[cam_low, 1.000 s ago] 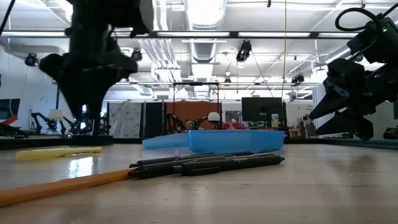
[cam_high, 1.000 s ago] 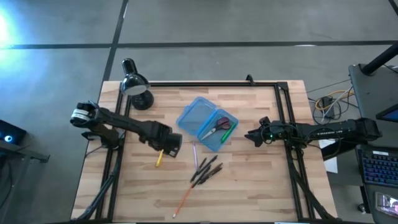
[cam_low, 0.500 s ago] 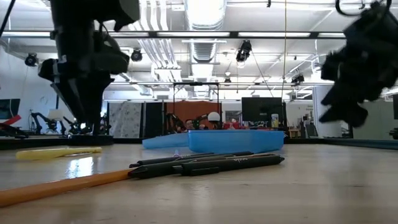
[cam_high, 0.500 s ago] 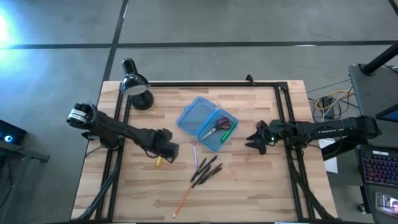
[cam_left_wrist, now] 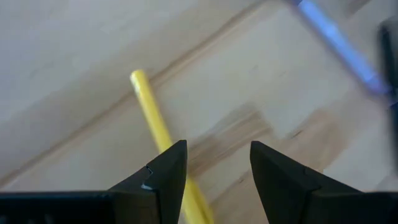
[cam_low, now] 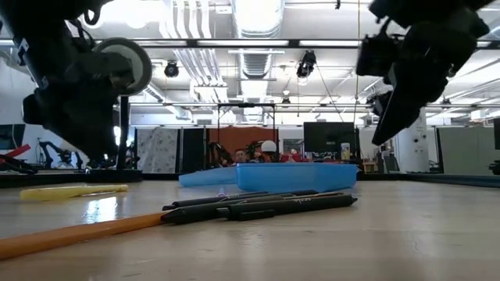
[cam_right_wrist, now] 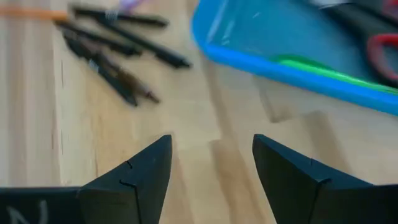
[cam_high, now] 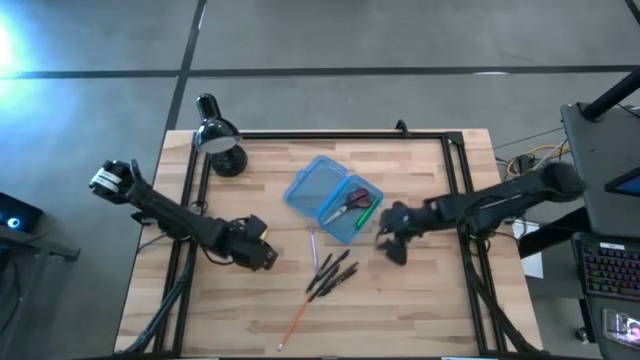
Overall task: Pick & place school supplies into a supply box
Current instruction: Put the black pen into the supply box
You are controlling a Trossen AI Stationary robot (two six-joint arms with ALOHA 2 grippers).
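The blue supply box [cam_high: 340, 213] lies open mid-table, its lid [cam_high: 311, 186] flat beside it, with red-handled scissors [cam_high: 350, 205] and a green pen [cam_high: 363, 214] inside. On the wood nearer the front edge lie a pale purple pen [cam_high: 313, 246], several black pens [cam_high: 332, 274] and an orange pencil [cam_high: 296, 322]. A yellow pen [cam_left_wrist: 155, 121] lies on the table below my left gripper [cam_left_wrist: 214, 149], which is open and slants down over it [cam_high: 262, 258]. My right gripper [cam_right_wrist: 211, 143] is open above bare wood just right of the box [cam_high: 390, 248].
A black desk lamp [cam_high: 222, 143] stands at the far left corner. Black frame rails [cam_high: 455, 190] run along the table's left, right and far edges. Bare wood lies toward the near right of the table.
My left gripper has gone toward the table's near edge and down, slanting more, and now hangs over the yellow pen. My right gripper has swung from the right rail toward the box and the near edge, rising and rolling. No thing has moved.
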